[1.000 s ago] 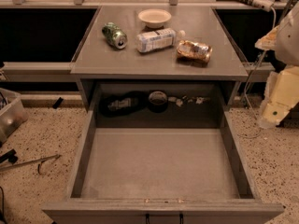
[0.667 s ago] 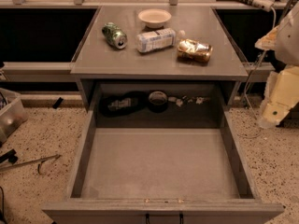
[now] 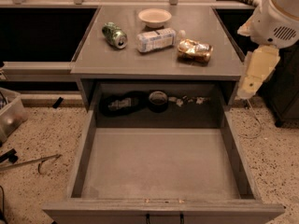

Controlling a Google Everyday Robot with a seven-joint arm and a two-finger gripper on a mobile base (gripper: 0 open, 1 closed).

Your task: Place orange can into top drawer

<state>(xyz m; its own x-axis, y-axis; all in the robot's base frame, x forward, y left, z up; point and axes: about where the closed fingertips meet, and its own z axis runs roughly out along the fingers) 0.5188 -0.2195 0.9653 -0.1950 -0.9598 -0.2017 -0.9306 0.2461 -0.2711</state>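
Observation:
The orange can [image 3: 195,50] lies on its side on the grey counter top [image 3: 93,62], at the right, dented and shiny. The top drawer [image 3: 159,164] stands pulled fully open below the counter, with a bare flat bottom. My gripper shows, white and cream, at the right edge, to the right of the counter and apart from the can. My gripper is open.
A green can [image 3: 115,34], a white-and-blue labelled bottle [image 3: 156,39] and a pale bowl [image 3: 154,17] lie on the counter left of the orange can. Dark clutter and a round roll [image 3: 158,99] sit in the recess behind the drawer. Speckled floor lies on both sides.

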